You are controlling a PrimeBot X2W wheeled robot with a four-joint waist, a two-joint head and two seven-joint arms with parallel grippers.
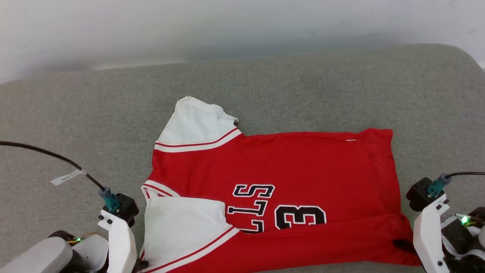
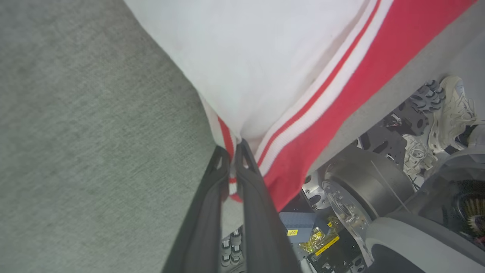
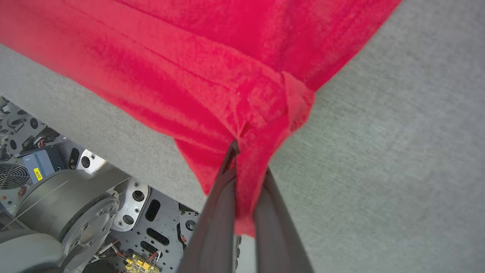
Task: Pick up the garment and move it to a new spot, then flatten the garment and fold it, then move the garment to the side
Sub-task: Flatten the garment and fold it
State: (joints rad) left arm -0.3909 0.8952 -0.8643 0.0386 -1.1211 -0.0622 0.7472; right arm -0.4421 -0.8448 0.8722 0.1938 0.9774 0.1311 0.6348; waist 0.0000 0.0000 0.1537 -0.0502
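Observation:
The garment, a red jersey with white sleeves and black lettering, lies spread on the grey cushioned surface, its near edge folded up over the front. My left gripper is shut on the striped trim of the near white sleeve at the surface's front edge. Pinched between the fingers of my right gripper is the near red hem corner on the other side. In the head view the left wrist and right wrist flank the jersey's near corners.
The grey surface ends close to both grippers; below its front edge the wrist views show the robot's base with wheels and wiring. A pale shoe stands on the floor beyond. A white wall rises behind the surface.

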